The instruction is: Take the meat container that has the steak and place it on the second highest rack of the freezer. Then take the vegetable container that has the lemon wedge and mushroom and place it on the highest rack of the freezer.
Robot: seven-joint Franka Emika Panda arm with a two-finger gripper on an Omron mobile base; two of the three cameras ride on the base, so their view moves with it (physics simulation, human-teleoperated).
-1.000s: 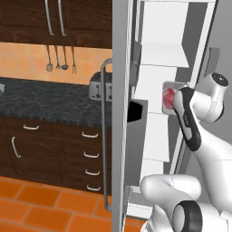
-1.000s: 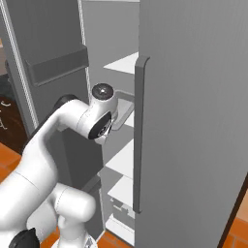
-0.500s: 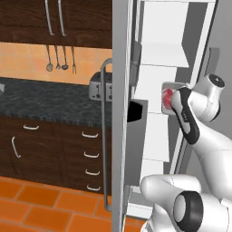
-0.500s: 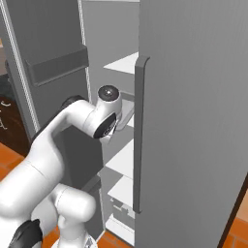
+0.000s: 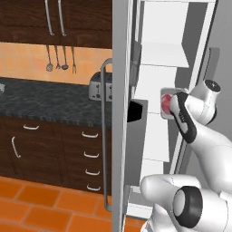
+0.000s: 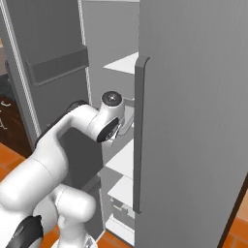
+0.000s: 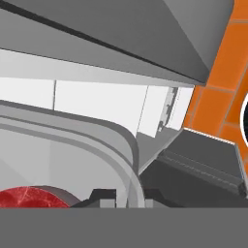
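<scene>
The meat container (image 5: 169, 96), a small grey tray, hangs inside the open freezer (image 5: 158, 27) just above a white shelf (image 5: 154, 118). The red steak (image 5: 166, 103) lies in it. My gripper (image 7: 130, 195) is shut on the tray's raised rim (image 7: 127, 145), one dark fingertip on each side. The steak (image 7: 26, 199) shows at the lower left of the hand view. Another white shelf (image 5: 164, 55) sits higher up. In the right base view my arm (image 6: 104, 123) reaches in behind the grey door's bar handle (image 6: 138, 135). The vegetable container, lemon wedge and mushroom are out of view.
The freezer's left door (image 5: 120, 136) stands open with a bar handle (image 5: 105, 136) and a dark door bin (image 5: 136, 111). A toaster (image 5: 100, 86) sits on the dark counter (image 5: 45, 100) over wood drawers. The floor (image 5: 41, 206) is orange tile.
The arm has pushed slightly deeper into the freezer, and the tray with the steak has moved with it by a small amount.
</scene>
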